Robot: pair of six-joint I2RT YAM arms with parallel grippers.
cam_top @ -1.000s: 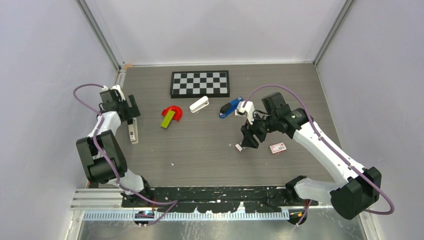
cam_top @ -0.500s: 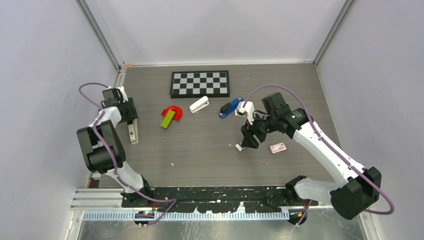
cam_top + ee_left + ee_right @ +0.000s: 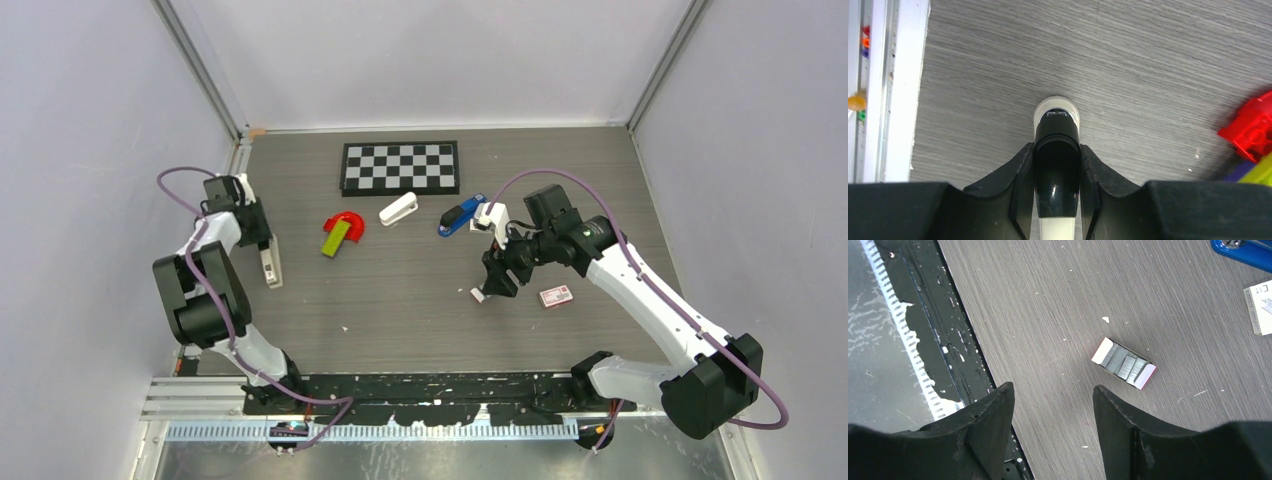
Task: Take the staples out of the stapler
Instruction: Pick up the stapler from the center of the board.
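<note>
The blue stapler [image 3: 460, 215] lies on the table right of centre, below the checkerboard; its edge shows at the top right of the right wrist view [image 3: 1243, 250]. No gripper touches it. My left gripper [image 3: 262, 240] is far off at the left edge. Its fingers press both sides of a long white object with a glossy black cap [image 3: 1056, 165], which rests on the table. My right gripper [image 3: 1051, 387] hangs open and empty, near a small open tray of staples [image 3: 1123, 363].
A white stapler [image 3: 398, 210] and a red and yellow-green block [image 3: 341, 232] lie below the checkerboard [image 3: 400, 166]. A white box [image 3: 1259, 307] sits beside the blue stapler, a red box [image 3: 556, 296] right of my right gripper. A rail [image 3: 903, 85] borders the table's left.
The left gripper has closed onto the black-capped white object, whose near end shifted slightly right. The right arm has not moved.
</note>
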